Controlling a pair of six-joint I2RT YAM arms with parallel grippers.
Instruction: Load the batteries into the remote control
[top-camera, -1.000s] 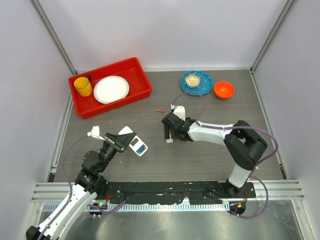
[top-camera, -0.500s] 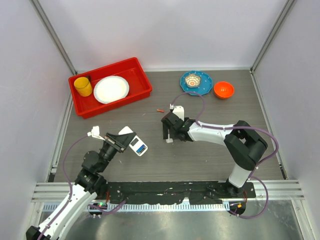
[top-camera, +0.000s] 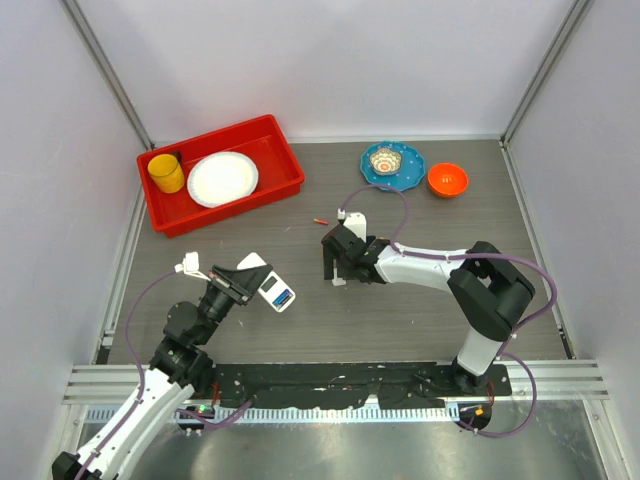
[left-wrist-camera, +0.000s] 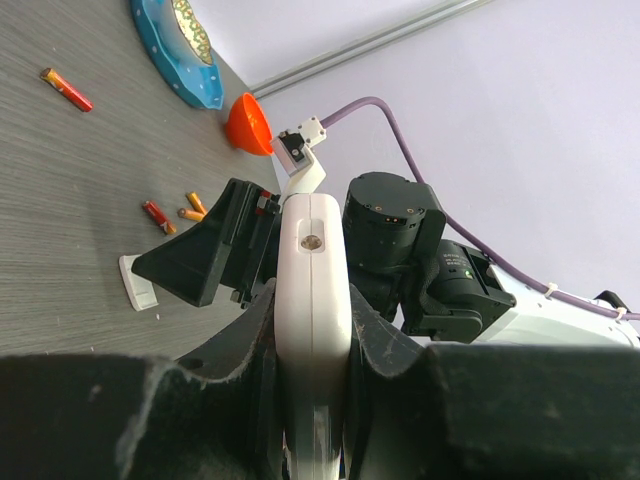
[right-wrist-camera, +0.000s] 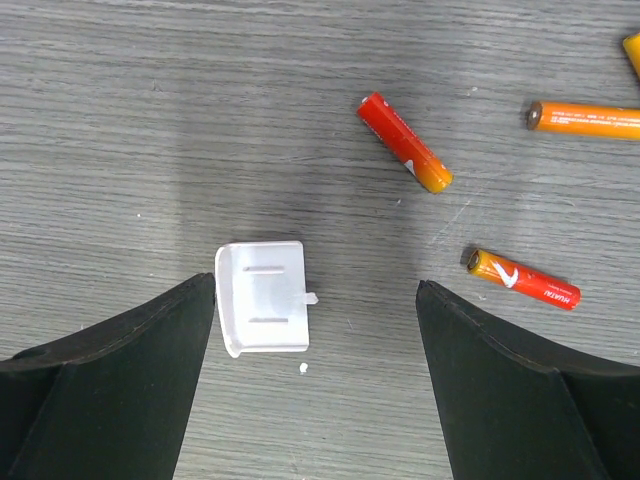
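Note:
My left gripper (top-camera: 243, 281) is shut on the remote control (top-camera: 273, 290), which it holds flat above the table. In the left wrist view the remote's white narrow side (left-wrist-camera: 312, 280) is pinched between both pads. My right gripper (right-wrist-camera: 315, 300) hangs open over the table, and the small white cover piece (right-wrist-camera: 263, 297) lies by its left finger. Four orange-red batteries (right-wrist-camera: 405, 142) (right-wrist-camera: 522, 279) (right-wrist-camera: 585, 119) lie beyond and to the right of its fingers. Another battery (top-camera: 320, 219) lies alone farther back.
At the back left, a red tray (top-camera: 280, 135) holds a yellow cup (top-camera: 166, 172) and a white plate (top-camera: 222, 178). A blue plate (top-camera: 405, 178) carrying a small bowl and an orange bowl (top-camera: 447, 179) stand at the back right. Walls enclose the table.
The right gripper has edged slightly to the left over the cover piece. The left arm and the remote have not moved.

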